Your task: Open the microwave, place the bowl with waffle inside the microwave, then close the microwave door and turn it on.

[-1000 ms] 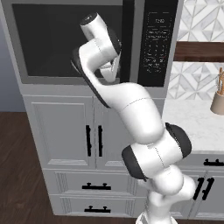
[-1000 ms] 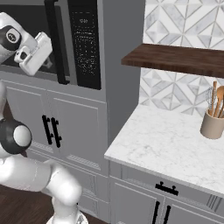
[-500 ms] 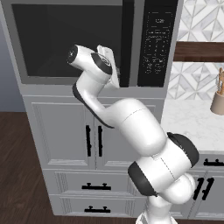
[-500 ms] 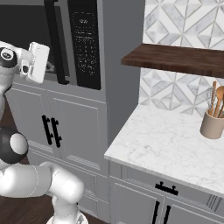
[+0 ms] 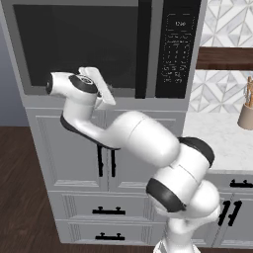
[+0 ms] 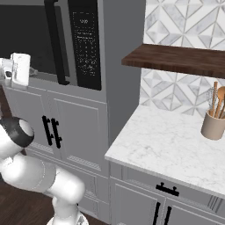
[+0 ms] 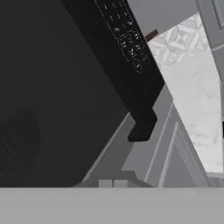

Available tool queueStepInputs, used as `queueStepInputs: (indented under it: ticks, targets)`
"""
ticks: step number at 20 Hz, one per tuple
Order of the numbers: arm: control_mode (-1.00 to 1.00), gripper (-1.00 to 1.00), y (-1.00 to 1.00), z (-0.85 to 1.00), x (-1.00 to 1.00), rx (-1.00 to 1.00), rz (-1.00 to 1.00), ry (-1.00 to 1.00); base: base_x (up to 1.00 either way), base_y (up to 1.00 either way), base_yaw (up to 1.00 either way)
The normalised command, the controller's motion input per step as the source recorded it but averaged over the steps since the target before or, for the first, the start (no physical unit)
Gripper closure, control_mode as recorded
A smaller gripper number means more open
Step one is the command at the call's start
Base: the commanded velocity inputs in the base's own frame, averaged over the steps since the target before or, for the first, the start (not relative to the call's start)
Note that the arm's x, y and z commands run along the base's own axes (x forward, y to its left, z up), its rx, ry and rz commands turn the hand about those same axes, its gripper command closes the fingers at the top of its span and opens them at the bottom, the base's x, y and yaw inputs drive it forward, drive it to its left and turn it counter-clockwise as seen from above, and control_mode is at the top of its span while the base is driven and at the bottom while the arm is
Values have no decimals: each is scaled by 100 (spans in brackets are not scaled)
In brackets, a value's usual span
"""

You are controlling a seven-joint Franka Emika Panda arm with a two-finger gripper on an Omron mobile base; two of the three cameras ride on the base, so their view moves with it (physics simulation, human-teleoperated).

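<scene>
The microwave [image 5: 106, 47] is built in above the cabinets, and its black keypad strip [image 5: 178, 49] is on the right. The microwave door [image 6: 30, 35] is shut, with dark glass and a long black bar handle [image 5: 144, 49] beside the keypad. My gripper [image 5: 101, 89] hangs in front of the door's lower edge, left of the handle and apart from it. Its fingers show, closed together, at the bottom of the hand view. In the hand view the handle's lower end [image 7: 141, 127] lies right of centre and the keypad [image 7: 124, 37] above it. The bowl and waffle are out of view.
Grey-white cabinet doors [image 5: 64, 153] with black pulls stand below the microwave. To the right is a marble counter [image 6: 171, 140] with a tan utensil pot [image 6: 213, 125] at its back, under a dark wooden shelf [image 6: 176, 59].
My hand has come down and to the left across the door, from beside the upper handle to the door's lower edge. The door stays shut.
</scene>
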Motion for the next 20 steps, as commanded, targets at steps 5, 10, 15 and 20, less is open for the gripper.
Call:
queueStepInputs:
  ticks: [5,10,15,20]
  targets:
    - [-100,100,50,-30,-97,-16,23,-3,0,0,0]
    - [-100,100,-61,-53,-100,1,17,-23,0,0,0]
    - [-100,100,-97,-19,-100,14,11,-35,0,0,0]
    - [-100,100,-89,18,-100,28,10,-47,0,0,0]
